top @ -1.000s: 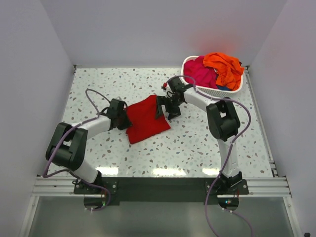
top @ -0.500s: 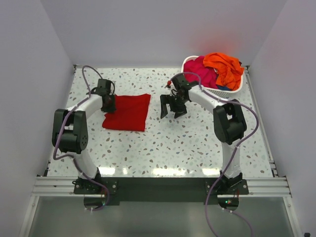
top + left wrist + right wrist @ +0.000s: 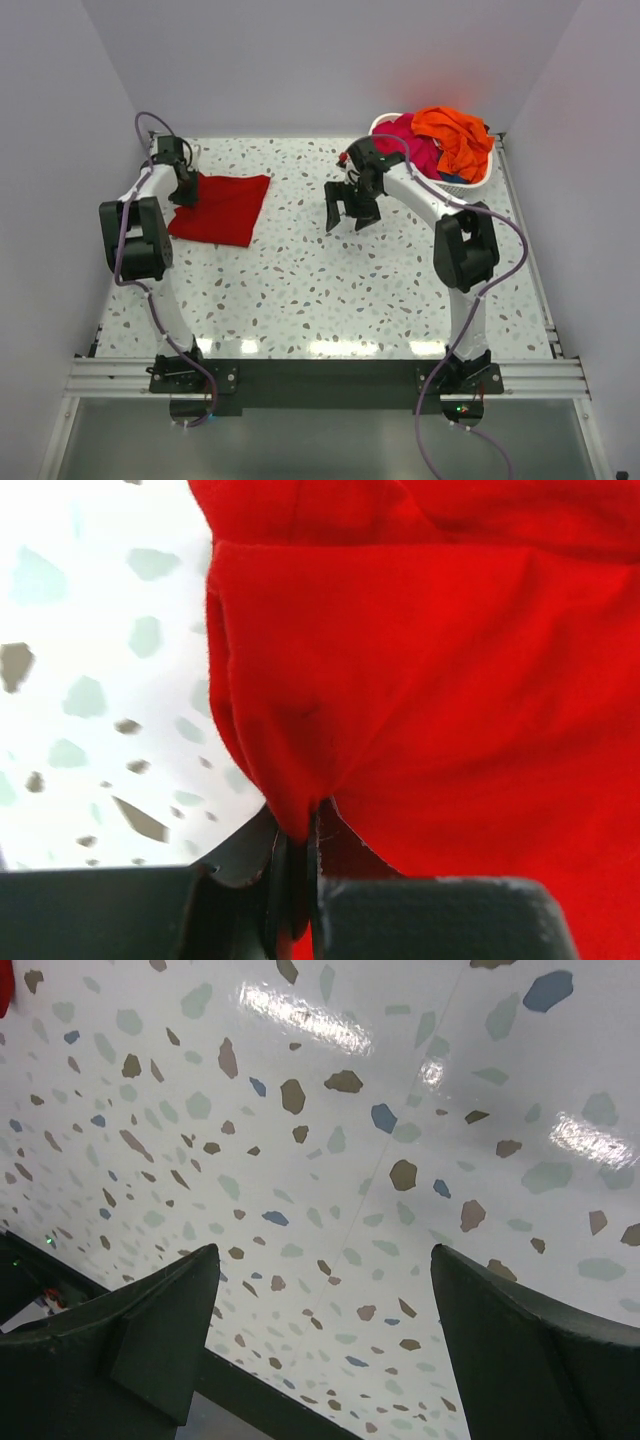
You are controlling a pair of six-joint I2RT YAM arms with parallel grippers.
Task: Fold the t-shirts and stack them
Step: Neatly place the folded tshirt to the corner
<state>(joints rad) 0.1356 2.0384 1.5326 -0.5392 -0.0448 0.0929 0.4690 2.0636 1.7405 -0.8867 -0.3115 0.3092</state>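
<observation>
Left gripper (image 3: 184, 192) pinches folded red shirt (image 3: 222, 208) by its left edge, far-left on table (image 3: 330, 280). Right gripper (image 3: 352, 212) hangs wide open, empty. Pink shirt (image 3: 405, 148), orange shirt (image 3: 455, 135) heaped in basket (image 3: 440, 184) to its right; right arm nearer.

The folded t-shirt (image 3: 222, 208) lies flat on the table (image 3: 330, 290), far back on the left side. The left end effector (image 3: 185, 195) is at this shirt's left edge and touches it. The basket (image 3: 425, 185) stands in the far right corner of the table. Inside it are the left basket t-shirt (image 3: 405, 148) and the right basket t-shirt (image 3: 455, 135), which lies partly on top of the other. The right end effector (image 3: 348, 222) hangs over the table between the folded t-shirt and the basket, apart from both.
</observation>
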